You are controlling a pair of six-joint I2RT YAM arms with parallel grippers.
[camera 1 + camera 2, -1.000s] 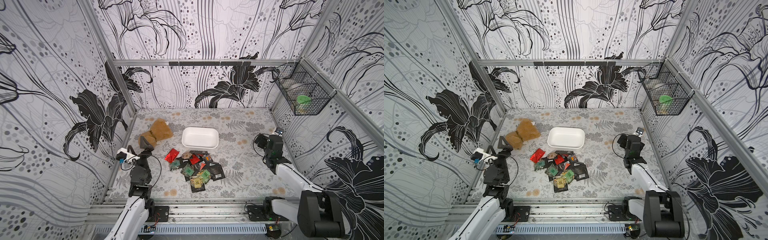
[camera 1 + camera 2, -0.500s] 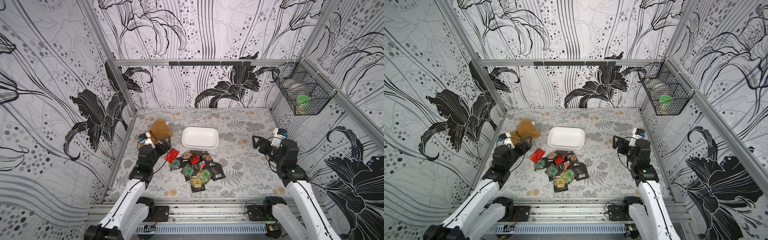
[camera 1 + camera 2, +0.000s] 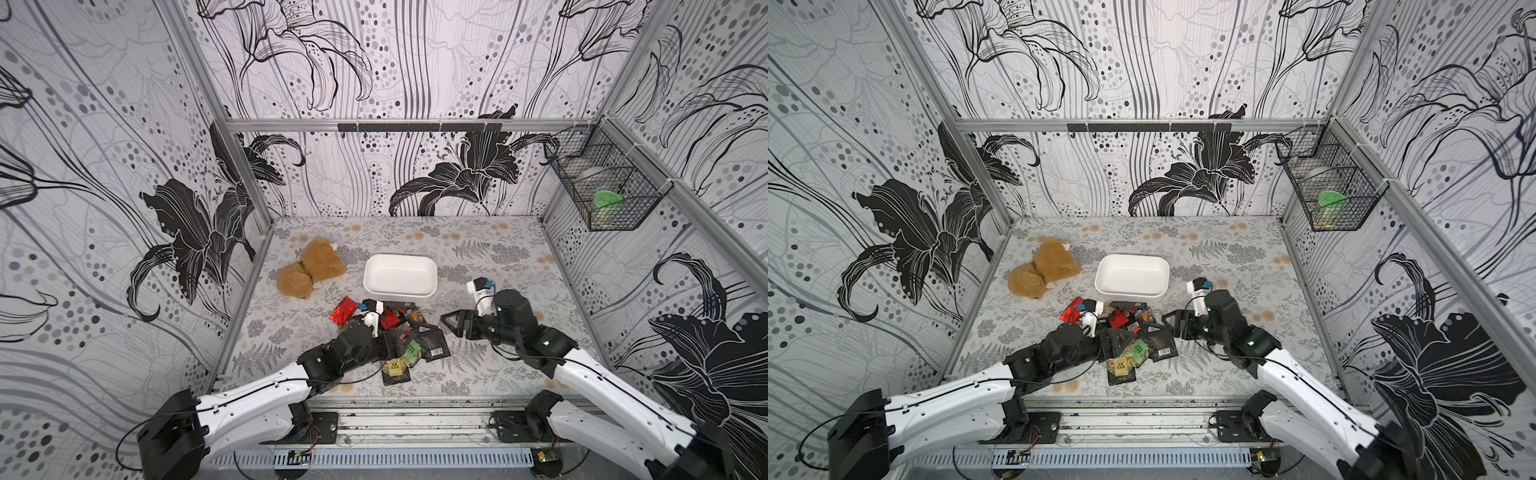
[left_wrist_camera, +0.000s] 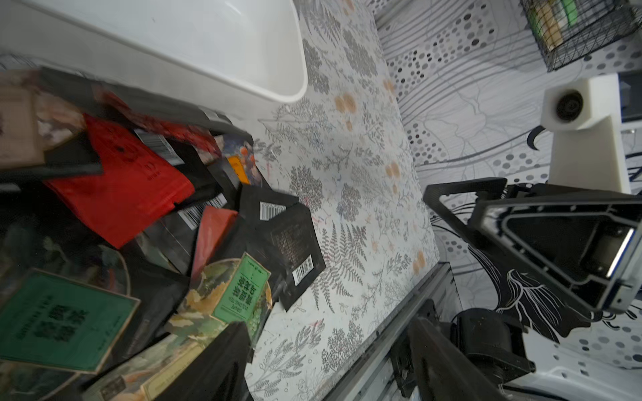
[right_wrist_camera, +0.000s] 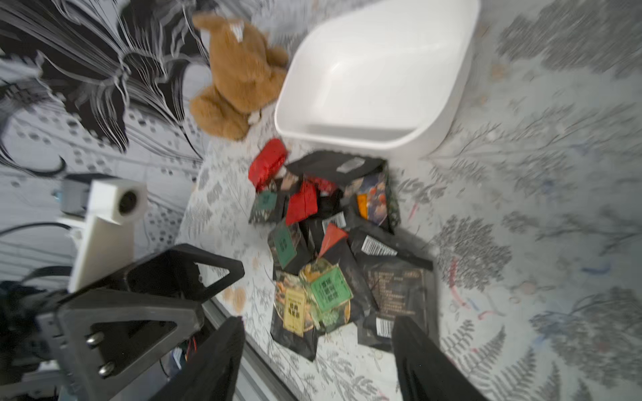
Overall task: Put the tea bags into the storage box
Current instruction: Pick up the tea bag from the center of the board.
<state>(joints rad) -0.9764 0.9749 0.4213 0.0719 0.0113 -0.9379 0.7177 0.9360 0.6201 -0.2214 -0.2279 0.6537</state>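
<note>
The tea bags point(image 3: 434, 347) lie in a loose heap of black, red and green-labelled sachets on the mat, just in front of the storage box point(image 3: 401, 272). The box is a white tub and it holds nothing. My left gripper point(image 3: 397, 345) hangs over the heap's near left part. In the left wrist view the left gripper point(image 4: 326, 368) is open, with only bare mat between its fingers. My right gripper point(image 3: 455, 324) stands just right of the heap. In the right wrist view the right gripper point(image 5: 319, 368) is open and holds nothing, and the tea bags point(image 5: 326, 288) lie just ahead of it.
A brown plush toy point(image 3: 309, 268) lies left of the box. A black wire basket point(image 3: 602, 187) hangs on the right wall. A metal rail point(image 3: 415, 403) runs along the table's front edge, close in front of the heap.
Both arms have swung in from the side walls to the heap of tea bags, the left from the left and the right from the right. The heap and the box have not moved.
</note>
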